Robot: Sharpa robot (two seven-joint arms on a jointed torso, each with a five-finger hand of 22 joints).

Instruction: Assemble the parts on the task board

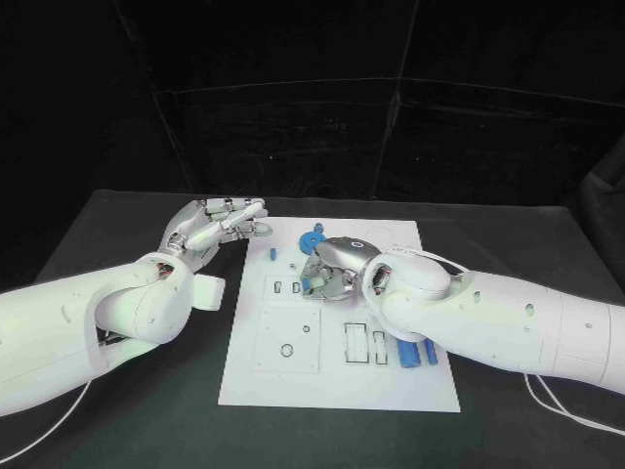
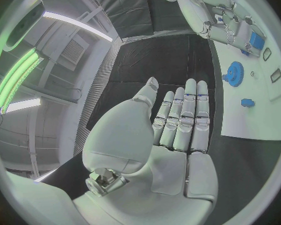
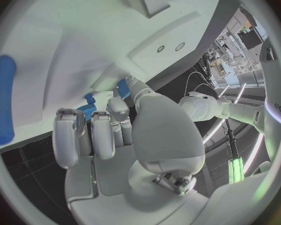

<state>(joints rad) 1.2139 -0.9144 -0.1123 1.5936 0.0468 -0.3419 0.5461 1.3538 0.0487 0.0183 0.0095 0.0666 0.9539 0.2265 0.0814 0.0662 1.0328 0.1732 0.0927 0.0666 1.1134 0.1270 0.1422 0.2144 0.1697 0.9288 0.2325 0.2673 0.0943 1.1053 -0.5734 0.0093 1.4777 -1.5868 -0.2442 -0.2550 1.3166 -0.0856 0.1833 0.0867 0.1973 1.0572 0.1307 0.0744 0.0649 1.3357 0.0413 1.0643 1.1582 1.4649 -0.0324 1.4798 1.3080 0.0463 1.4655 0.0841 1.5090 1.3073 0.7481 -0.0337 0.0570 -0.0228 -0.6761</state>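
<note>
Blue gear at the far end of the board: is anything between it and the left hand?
Nothing visible. The left hand hovers open off the task board's far left corner, and in the left wrist view only bare white board lies between its fingertips and the blue gear. The right hand works beside the gear.

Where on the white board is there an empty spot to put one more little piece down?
The near end of the white task board, below the two blue cylinders and slots, looks bare. So does the black table left of the board, beyond the left hand. It is crowded mid-board, where the right hand sits beside the blue gear.
</note>
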